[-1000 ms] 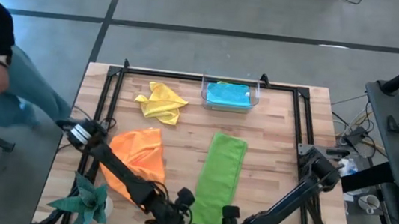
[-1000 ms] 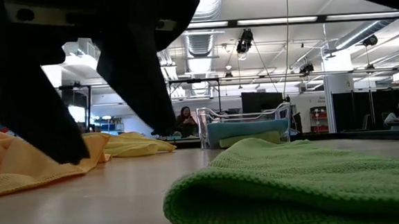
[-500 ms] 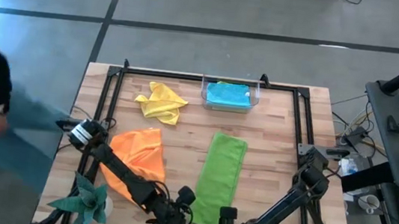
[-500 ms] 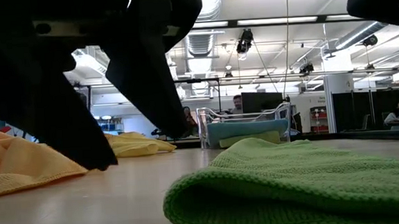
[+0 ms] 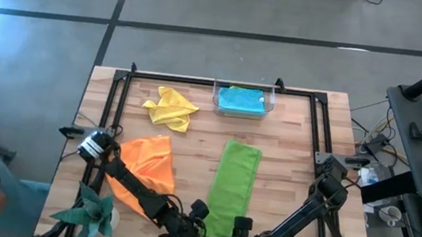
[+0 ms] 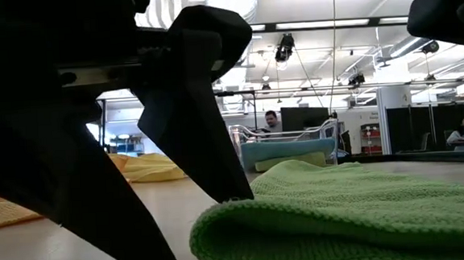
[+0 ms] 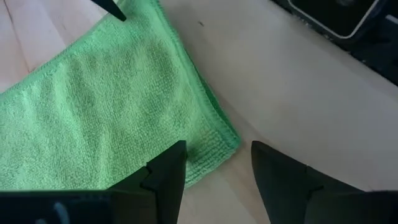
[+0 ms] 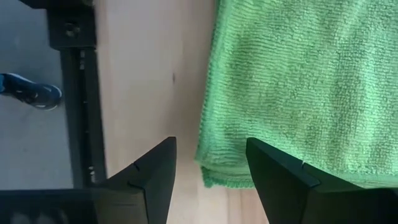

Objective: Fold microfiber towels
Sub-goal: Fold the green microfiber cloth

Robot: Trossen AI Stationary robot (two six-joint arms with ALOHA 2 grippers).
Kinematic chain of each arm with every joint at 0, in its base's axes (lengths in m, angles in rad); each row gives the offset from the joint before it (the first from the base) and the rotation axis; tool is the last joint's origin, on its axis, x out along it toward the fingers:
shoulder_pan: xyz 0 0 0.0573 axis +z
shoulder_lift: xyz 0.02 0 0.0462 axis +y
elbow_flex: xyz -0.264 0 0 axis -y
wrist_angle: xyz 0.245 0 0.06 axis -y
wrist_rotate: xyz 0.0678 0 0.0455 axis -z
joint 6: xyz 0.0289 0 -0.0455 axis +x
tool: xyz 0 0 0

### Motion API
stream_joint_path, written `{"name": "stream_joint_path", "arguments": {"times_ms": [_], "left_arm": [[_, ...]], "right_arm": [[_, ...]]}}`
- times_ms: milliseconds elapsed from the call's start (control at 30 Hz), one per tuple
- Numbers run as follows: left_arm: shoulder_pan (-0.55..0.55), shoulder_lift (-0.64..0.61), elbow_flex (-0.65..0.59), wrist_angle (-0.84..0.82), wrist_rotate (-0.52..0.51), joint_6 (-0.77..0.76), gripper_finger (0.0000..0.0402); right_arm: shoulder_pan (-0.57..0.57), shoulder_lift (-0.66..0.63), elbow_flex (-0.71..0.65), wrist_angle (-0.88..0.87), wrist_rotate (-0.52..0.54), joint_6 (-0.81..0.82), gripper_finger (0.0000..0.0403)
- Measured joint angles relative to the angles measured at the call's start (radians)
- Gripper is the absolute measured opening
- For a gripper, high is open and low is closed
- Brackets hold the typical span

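while the lime green towel (image 5: 232, 186) lies folded in a long strip mid-worktop from above, both tools sit at its near end. at table height the left tool (image 6: 194, 229) has slid up against the fold. each wrist view shows wide, empty fingers straddling a near corner, so a second fold looks imminent.

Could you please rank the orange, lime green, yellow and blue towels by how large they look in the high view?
1. Orange towel and lime green towel, too alike to separate
2. Yellow towel
3. Blue towel
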Motion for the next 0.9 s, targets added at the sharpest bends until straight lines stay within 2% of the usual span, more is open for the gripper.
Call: {"name": "stream_joint_path", "arguments": {"times_ms": [300, 433, 533, 733, 833, 900], "left_arm": [[0.034, 0.008, -0.001, 0.006, 0.0, -0.012, 0.0166], [0.041, 0.018, 0.001, 0.011, 0.0, -0.093, 0.0156], [0.041, 0.021, 0.001, 0.008, 0.002, -0.138, 0.0127], [0.038, 0.022, 0.004, -0.001, 0.003, -0.14, 0.0045], [0.038, 0.017, 0.004, -0.009, 0.002, -0.14, 0.001], [0.035, 0.007, 0.008, -0.028, 0.003, -0.158, 0.0005]], "right_arm": [[-0.006, 0.017, -0.01, 0.002, 0.0, 0.0, 0.0145], [-0.008, 0.022, -0.01, 0.008, -0.01, 0.002, 0.0119], [-0.008, 0.022, -0.01, 0.011, -0.02, 0.016, 0.0092], [-0.009, 0.02, -0.01, 0.001, -0.022, 0.026, 0.0021], [-0.009, 0.019, 0.003, -0.003, -0.029, 0.031, 0.0012], [-0.008, 0.019, 0.021, -0.006, -0.031, 0.05, 0.001]]}}
